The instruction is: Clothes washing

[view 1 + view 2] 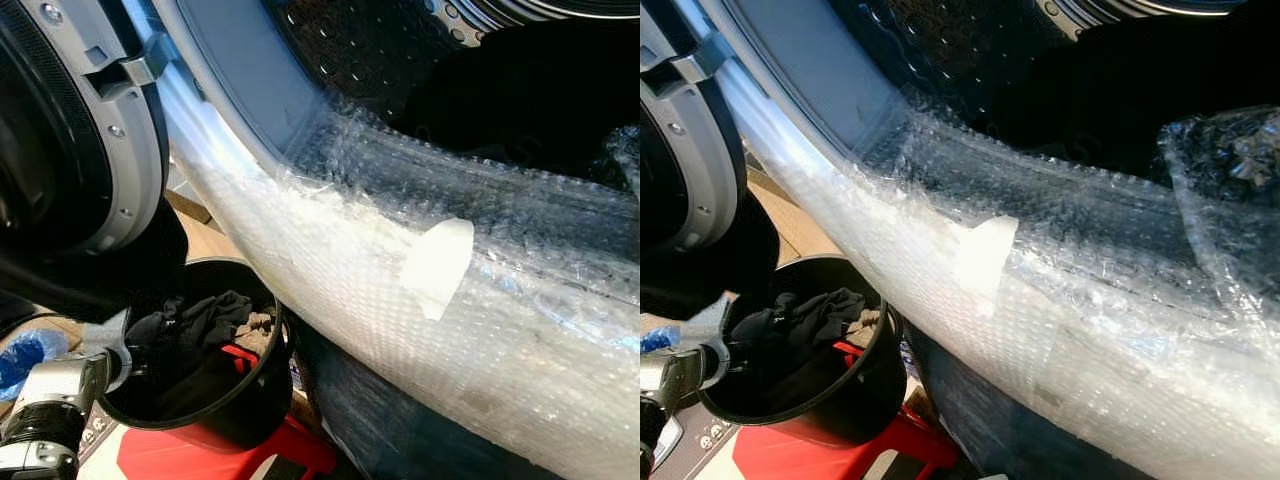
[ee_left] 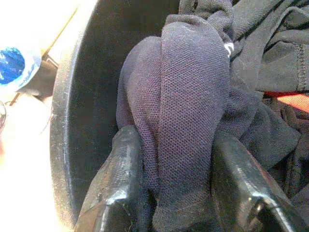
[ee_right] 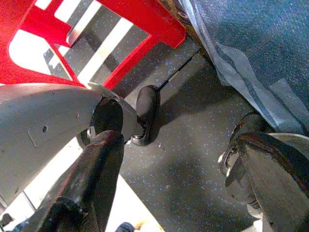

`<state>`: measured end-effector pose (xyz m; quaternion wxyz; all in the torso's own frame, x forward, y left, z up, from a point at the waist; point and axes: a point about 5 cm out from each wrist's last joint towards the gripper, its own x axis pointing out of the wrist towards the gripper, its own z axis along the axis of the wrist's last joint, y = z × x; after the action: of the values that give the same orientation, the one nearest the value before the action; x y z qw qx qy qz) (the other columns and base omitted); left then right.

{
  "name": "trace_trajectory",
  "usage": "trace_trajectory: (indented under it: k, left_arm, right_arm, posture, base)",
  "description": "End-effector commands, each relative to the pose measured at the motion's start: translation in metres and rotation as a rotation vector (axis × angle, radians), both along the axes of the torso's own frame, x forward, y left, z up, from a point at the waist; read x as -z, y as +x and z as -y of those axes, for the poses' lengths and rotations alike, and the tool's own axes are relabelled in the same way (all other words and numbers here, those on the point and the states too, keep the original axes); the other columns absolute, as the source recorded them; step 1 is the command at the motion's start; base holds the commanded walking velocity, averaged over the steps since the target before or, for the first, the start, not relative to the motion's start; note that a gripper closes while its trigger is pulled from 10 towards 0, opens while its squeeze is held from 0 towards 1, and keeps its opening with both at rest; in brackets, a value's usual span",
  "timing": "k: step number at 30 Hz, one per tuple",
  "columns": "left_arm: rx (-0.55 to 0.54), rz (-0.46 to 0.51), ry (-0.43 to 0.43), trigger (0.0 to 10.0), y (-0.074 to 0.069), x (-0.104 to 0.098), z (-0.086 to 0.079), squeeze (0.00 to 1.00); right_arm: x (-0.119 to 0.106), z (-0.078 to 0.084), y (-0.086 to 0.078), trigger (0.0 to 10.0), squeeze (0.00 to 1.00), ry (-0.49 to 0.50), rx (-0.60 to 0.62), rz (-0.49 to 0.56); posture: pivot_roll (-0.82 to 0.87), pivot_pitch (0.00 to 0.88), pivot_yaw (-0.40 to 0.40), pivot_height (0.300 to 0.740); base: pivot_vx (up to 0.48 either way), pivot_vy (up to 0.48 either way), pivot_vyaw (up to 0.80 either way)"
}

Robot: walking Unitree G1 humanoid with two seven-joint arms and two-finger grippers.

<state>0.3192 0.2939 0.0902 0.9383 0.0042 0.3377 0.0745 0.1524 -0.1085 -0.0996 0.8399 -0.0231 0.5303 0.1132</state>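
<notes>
Dark knit garment (image 2: 186,116) bunched, clamped in left gripper (image 2: 176,193)

The left arm (image 1: 45,420) is silver metal near the wrist, with a black ribbed ring below it and a small screw on the silver part; the left gripper (image 2: 176,193) has two thick, glossy black fingers (image 2: 116,188) with rounded, scuffed edges; the right gripper (image 3: 178,193) has the same long black fingers (image 3: 91,183), shiny and worn; beside them a smooth grey body shell (image 3: 43,125) carries a small round hole.
</notes>
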Motion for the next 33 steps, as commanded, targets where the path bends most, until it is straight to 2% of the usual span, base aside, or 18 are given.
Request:
trace_trajectory:
  k: [1,10,33]
  left_arm:
    - [-0.036,-0.007,-0.004,0.0,-0.0035,0.0023,-0.0068,0.0]
    - [-0.038,0.018,-0.01,0.0,-0.0007,-0.0015,-0.0079,0.0]
    - [-0.023,0.031,-0.029,0.0,0.0018,0.0009,-0.0008,0.0]
  right_arm:
    - [0.0087,-0.0462,-0.0442,10.0,0.0,0.101,0.01,-0.183]
    - [0.0071,-0.0464,-0.0384,10.0,0.0,0.099,0.003,-0.172]
    - [0.009,-0.039,-0.0402,10.0,0.0,0.084,-0.01,-0.175]
  posture:
    - [-0.02,0.141,0.204,0.74]
    - [-0.01,0.112,0.201,0.74]
    - [-0.02,0.08,0.192,0.74]
  base:
    - [0.0,0.0,0.0]
    - [0.0,0.0,0.0]
    - [0.0,0.0,0.0]
